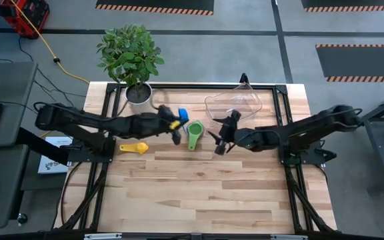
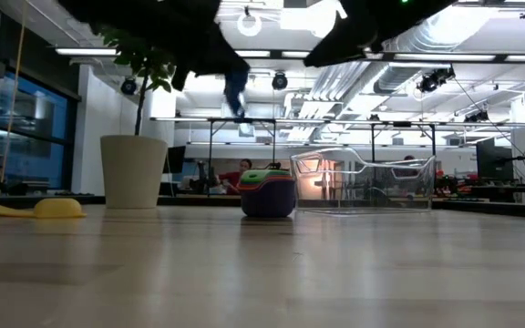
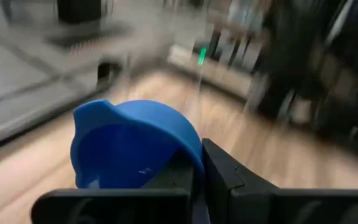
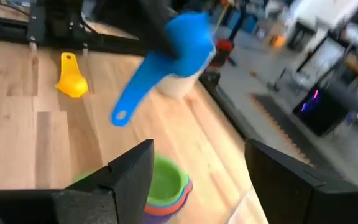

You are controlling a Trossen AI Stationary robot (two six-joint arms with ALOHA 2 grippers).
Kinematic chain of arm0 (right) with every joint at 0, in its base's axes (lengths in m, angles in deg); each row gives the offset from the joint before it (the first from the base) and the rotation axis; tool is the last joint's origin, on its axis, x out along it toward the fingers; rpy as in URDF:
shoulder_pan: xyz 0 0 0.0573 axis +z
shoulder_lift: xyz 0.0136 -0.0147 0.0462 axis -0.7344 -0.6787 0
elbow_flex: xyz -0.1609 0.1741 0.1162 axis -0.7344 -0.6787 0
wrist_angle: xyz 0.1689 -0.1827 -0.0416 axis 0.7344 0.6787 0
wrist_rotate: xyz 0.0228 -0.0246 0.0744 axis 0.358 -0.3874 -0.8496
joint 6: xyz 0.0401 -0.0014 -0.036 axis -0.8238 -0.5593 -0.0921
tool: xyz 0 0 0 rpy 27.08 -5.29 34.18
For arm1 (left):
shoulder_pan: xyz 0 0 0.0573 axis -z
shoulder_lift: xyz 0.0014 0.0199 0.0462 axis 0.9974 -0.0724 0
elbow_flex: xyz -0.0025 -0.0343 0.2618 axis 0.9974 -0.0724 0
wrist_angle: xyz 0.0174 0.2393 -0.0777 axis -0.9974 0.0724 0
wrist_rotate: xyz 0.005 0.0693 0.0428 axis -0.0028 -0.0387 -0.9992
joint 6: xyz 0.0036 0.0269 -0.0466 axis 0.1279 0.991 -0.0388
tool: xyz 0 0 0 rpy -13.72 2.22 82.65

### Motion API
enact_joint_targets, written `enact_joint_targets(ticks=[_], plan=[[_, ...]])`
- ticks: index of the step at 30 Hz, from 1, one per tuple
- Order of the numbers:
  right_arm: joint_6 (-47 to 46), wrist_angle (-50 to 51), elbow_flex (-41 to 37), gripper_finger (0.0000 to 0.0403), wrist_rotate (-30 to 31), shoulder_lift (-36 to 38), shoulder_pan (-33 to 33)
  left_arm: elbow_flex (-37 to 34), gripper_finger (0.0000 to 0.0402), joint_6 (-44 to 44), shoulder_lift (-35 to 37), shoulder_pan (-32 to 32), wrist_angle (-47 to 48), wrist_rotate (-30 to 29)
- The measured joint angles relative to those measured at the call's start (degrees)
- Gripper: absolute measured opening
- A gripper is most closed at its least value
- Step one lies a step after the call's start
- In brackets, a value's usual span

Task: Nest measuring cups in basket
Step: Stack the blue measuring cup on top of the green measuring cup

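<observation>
My left gripper (image 1: 177, 125) is above the table's middle, shut on a light blue measuring cup (image 1: 183, 115), which the right wrist view shows in the air (image 4: 188, 36). A nested stack of cups with the green one on top (image 1: 194, 129) rests on its base on the table just right of it; in the low view it is a green-topped stack over a dark bottom cup (image 2: 267, 193). A yellow cup (image 1: 133, 148) lies alone on the table to the left. The clear basket (image 1: 235, 103) stands behind the stack. My right gripper (image 1: 220, 137) is open beside the stack, touching nothing. My left gripper pinches the light blue cup at the bowl's wall (image 3: 188, 155), on the side nearest the fingers (image 3: 225, 174). The cup is lifted clear of the table. Its flat handle (image 4: 129, 102) slants down below the bowl. Whether one finger is inside the bowl, I cannot tell.
A white plant pot (image 1: 139, 93) with a leafy plant stands at the far edge, left of the basket. The near half of the wooden table (image 1: 199, 193) is bare wood. Black frame rails run along the table's sides.
</observation>
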Motion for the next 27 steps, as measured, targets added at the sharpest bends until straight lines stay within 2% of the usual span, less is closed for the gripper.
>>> enact_joint_targets(ticks=[4,8,14,20,27], plan=[[-7.0,7.0,0.0,0.0243,-1.4,3.0,0.0,10.1,0.0003,1.2,-5.0,0.8,17.2,1.5],[-9.9,10.5,0.0,0.0243,-2.6,4.5,0.0,16.8,0.0003,-2.1,-9.7,-0.2,27.5,7.8],[-12.3,13.0,0.0,0.0243,-7.5,4.6,0.0,26.7,0.0003,-5.3,-17.1,-3.9,35.7,17.3],[-13.0,14.1,0.0,0.0243,-10.1,4.9,0.0,34.2,0.0003,-6.5,-24.4,-5.7,46.7,20.3],[-15.2,16.2,0.0,0.0243,-11.0,6.1,0.0,36.2,0.0003,-7.8,-28.5,-6.4,46.8,21.5]])
